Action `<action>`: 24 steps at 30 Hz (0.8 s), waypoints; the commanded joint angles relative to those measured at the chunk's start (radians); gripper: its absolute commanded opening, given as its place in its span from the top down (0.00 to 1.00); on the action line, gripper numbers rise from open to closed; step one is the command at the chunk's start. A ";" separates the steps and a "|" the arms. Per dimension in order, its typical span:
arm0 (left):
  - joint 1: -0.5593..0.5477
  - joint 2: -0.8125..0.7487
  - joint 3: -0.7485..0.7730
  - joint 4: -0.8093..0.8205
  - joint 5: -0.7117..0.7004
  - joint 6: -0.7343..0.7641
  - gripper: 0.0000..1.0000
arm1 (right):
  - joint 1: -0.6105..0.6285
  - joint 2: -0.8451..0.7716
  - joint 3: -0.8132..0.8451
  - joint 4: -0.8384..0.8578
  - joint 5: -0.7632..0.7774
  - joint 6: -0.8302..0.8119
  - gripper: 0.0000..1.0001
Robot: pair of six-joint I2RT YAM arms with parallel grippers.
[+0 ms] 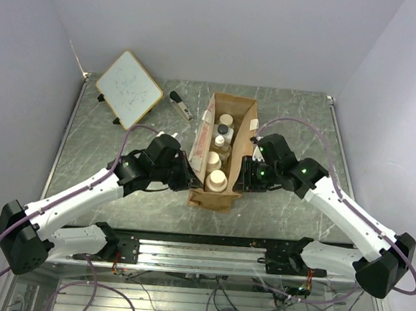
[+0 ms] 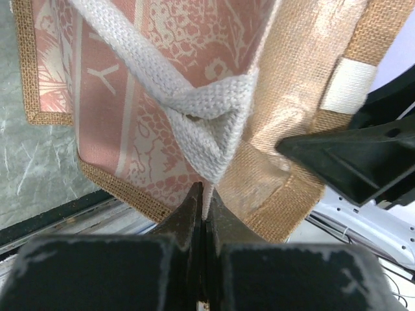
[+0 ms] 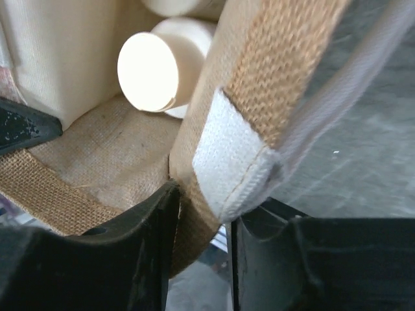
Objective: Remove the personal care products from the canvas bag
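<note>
The tan canvas bag [image 1: 249, 114] stands on the table with its mouth open upward. Several personal care products show inside it: a beige-capped bottle [image 1: 217, 179] nearest the arms, another [image 1: 213, 159] behind it, and a black-capped one [image 1: 222, 131]. My left gripper [image 1: 192, 177] is shut on the bag's rim just below the cream handle strap [image 2: 207, 116] at the left of the mouth. My right gripper [image 1: 244, 174] is partly open across the bag's right rim [image 3: 279, 71], over the sewn white strap end [image 3: 227, 155]. A round beige cap [image 3: 148, 71] shows just inside the bag.
A wood-framed whiteboard [image 1: 129, 89] lies at the back left, with a small black-and-silver tool [image 1: 181, 104] between it and the bag. The metal rail [image 1: 200, 252] with the arm bases runs along the near edge. Walls close in on three sides.
</note>
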 commanded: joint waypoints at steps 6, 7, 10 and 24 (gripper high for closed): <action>-0.012 0.065 0.001 -0.149 0.028 0.075 0.93 | -0.006 0.136 0.416 -0.295 0.283 -0.218 0.52; -0.012 0.069 0.005 -0.146 0.032 0.077 0.93 | -0.005 0.159 0.458 -0.305 0.290 -0.234 0.50; -0.012 0.080 0.019 -0.148 0.032 0.083 0.93 | -0.006 0.238 0.560 -0.294 0.296 -0.270 0.45; -0.011 0.048 0.034 -0.160 -0.004 0.040 0.93 | 0.021 0.561 0.686 -0.153 0.148 -0.318 0.39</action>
